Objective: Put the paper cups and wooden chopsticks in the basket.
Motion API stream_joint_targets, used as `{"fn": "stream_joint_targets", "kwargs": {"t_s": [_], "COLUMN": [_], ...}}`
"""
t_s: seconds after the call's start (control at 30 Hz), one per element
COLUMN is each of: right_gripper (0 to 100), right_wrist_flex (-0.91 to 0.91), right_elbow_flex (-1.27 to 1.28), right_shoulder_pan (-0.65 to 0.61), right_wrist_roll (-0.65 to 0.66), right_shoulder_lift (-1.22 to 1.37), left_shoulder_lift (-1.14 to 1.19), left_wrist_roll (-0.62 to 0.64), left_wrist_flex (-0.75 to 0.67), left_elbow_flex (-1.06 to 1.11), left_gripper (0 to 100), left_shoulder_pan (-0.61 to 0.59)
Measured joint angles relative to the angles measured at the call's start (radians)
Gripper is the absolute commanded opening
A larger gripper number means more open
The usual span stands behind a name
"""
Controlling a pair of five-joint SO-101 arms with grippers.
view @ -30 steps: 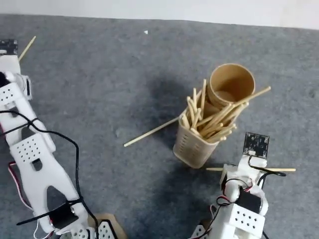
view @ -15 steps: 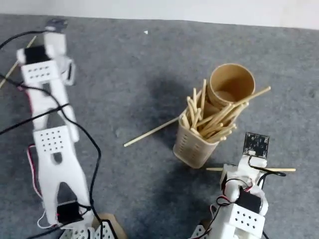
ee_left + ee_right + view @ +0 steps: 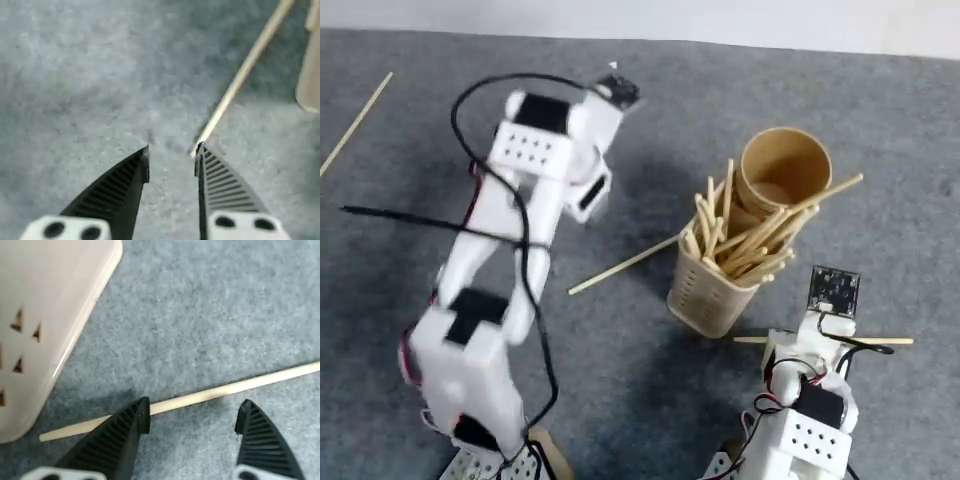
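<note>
Left gripper [image 3: 172,159]: fingers moderately apart, holding nothing, tips low over the grey carpet [image 3: 75,75].
Loose chopstick [image 3: 242,77]: near end at one fingertip, not centred in the gap. Its long axis runs away from the fingers toward the basket [image 3: 705,295].
Right gripper [image 3: 195,412]: wide open, empty, straddling a second chopstick [image 3: 225,389] that lies crosswise between its fingers, beside the basket.
Paper cup [image 3: 785,170]: in the basket with many chopsticks.
Judgement: the right arm is better placed to grasp; the left needs a sideways shift.

One basket [image 3: 705,295]; one paper cup [image 3: 785,172]; three loose chopsticks [image 3: 620,267]; more bundled, uncountable; two arms [image 3: 535,145].
</note>
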Motion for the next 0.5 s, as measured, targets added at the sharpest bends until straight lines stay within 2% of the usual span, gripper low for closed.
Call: {"fn": "stream_joint_targets", "kwargs": {"t_s": [0.13,0.27,0.5], "right_gripper": [28.8,28.8,28.8], "right_wrist_flex": [0.0,0.0,0.0], "right_elbow_flex": [0.0,0.0,0.0], "right_shoulder_pan": [0.0,0.0,0.0], "right_wrist_roll": [0.026,0.034,0.034], "right_shoulder_lift": [0.0,0.0,0.0], "left_shoulder_lift": [-0.183,-0.245,-0.213], "left_wrist_roll": [-0.074,-0.144,-0.212], "left_wrist_flex": [-0.192,-0.384,-0.466], "left_elbow_flex": [0.359,0.644,0.718], "left_gripper": [18,18,18], "left_shoulder_pan": [0.029,0.051,0.129]}}
